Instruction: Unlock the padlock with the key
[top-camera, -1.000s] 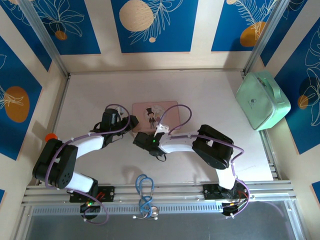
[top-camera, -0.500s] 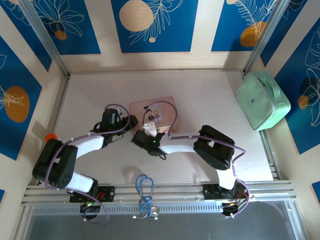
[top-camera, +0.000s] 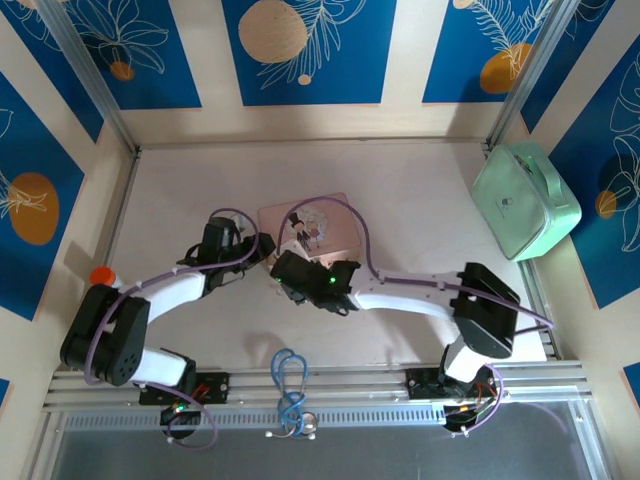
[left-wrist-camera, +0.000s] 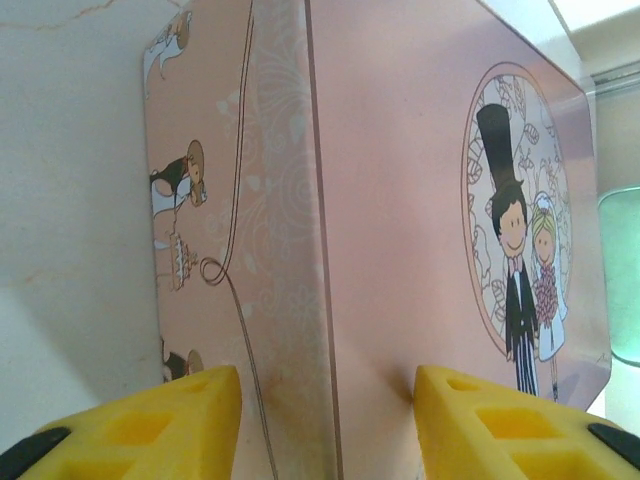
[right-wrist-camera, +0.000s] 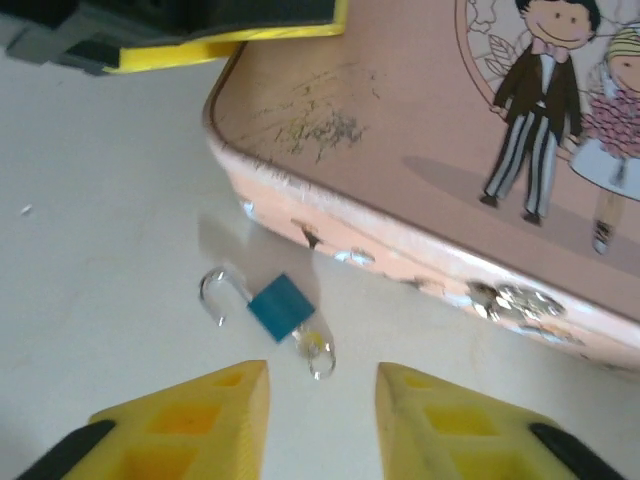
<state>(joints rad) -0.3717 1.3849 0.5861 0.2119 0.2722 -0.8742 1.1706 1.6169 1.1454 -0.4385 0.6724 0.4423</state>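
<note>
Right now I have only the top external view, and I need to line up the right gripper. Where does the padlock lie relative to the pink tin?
Observer: The padlock lies on the table just off the pink tin's side wall, near it but not touching.
Operator: Is it locked?
Observer: It looks unlocked: one end of the shackle hangs free of the blue body.
Operator: And what is my right gripper doing?
Observer: The right gripper is open and empty, with the padlock just ahead of the gap between its fingertips.
</note>
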